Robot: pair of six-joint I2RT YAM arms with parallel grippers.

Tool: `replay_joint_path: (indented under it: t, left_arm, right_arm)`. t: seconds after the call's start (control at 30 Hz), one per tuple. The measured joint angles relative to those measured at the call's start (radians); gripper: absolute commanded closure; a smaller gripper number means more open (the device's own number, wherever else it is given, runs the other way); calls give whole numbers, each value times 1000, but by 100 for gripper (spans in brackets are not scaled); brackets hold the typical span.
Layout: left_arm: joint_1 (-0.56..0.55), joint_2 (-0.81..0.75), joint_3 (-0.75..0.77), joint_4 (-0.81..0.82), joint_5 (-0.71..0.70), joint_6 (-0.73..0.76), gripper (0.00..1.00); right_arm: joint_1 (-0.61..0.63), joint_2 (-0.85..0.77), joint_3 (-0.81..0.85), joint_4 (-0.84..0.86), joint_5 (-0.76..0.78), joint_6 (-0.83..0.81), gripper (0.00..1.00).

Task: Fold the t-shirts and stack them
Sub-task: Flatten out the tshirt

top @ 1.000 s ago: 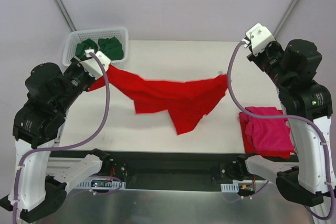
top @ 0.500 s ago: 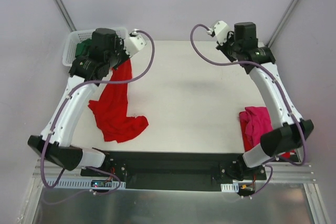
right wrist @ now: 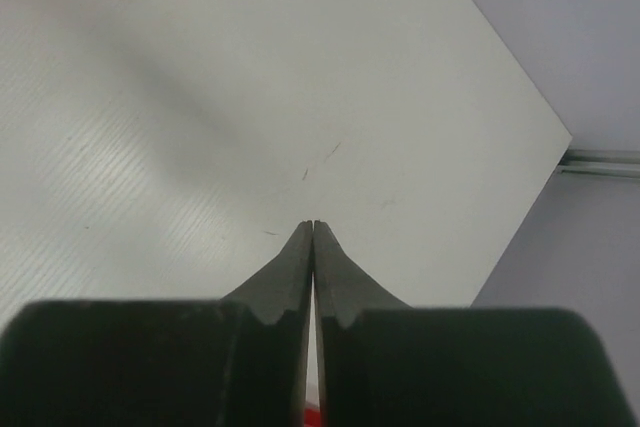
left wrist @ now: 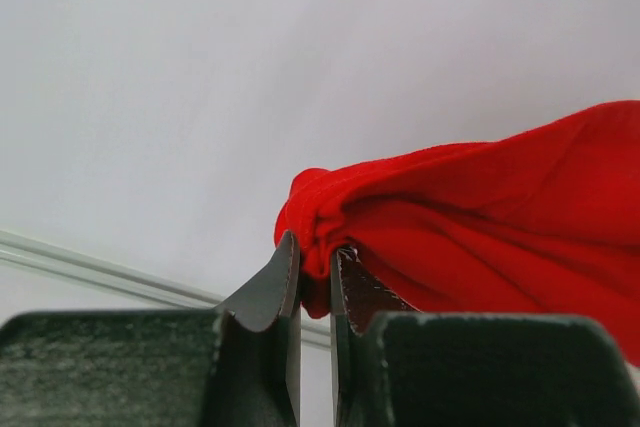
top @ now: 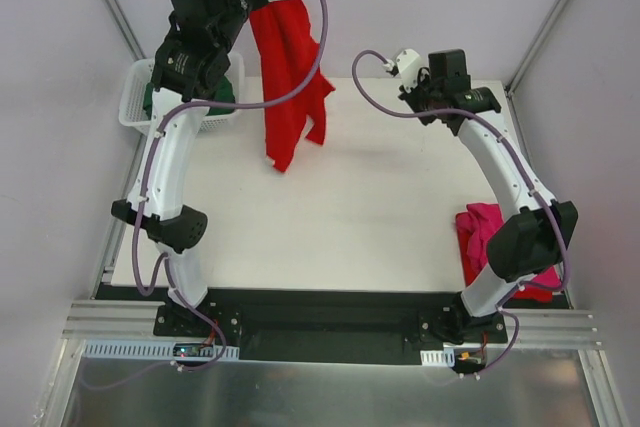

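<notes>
Since a second ago the red t-shirt (top: 285, 77) has gone from stretched between both arms to held by one. The right arm has let go, and the left arm has gone from already fairly high to somewhat higher at the table's far side, left of the middle. The left gripper (left wrist: 315, 247) is pinched on a bunched edge of the cloth, jaws nearly together with the fabric wadded between the tips. The shirt hangs in a long twisted drape, its lowest point seemingly just clear of the table (top: 380, 207). The right gripper (right wrist: 313, 227) is closed on nothing, hovering over the bare far-right part of the table, well apart from the shirt. The magenta t-shirt (top: 492, 232) lies folded at the near right edge. Dark green cloth sits in the white basket (top: 135, 107) behind the left arm — probably the remaining shirts, mostly hidden. Step in hand, as I judge it: re-gripping to spread the shirt. To do it well, let the drape stop swinging, open the right jaws first, then take a free corner low on the hanging edge — not the middle of the bunch — so the two holds pull it flat.
</notes>
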Motion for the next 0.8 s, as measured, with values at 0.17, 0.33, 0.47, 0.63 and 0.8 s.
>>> replay_joint_path:
  t: [0.17, 0.33, 0.47, 0.63, 0.8]
  left_arm:
    - [-42, -61, -53, 20, -37, 29, 100]
    - [-61, -133, -132, 22, -101, 32, 100]
    - [-142, -227, -240, 31, -161, 50, 100]
    - [-298, -345, -367, 24, -237, 56, 100]
    - [-460, -391, -376, 19, -283, 49, 100]
  right_arm:
    - [0, -82, -92, -3, -56, 33, 95]
    - [0, -133, -117, -3, -120, 78, 94]
    - [0, -140, -117, -8, -161, 111, 94]
    - [0, -140, -117, -26, -181, 134, 94]
    - [1, -140, -117, -30, -181, 140, 94]
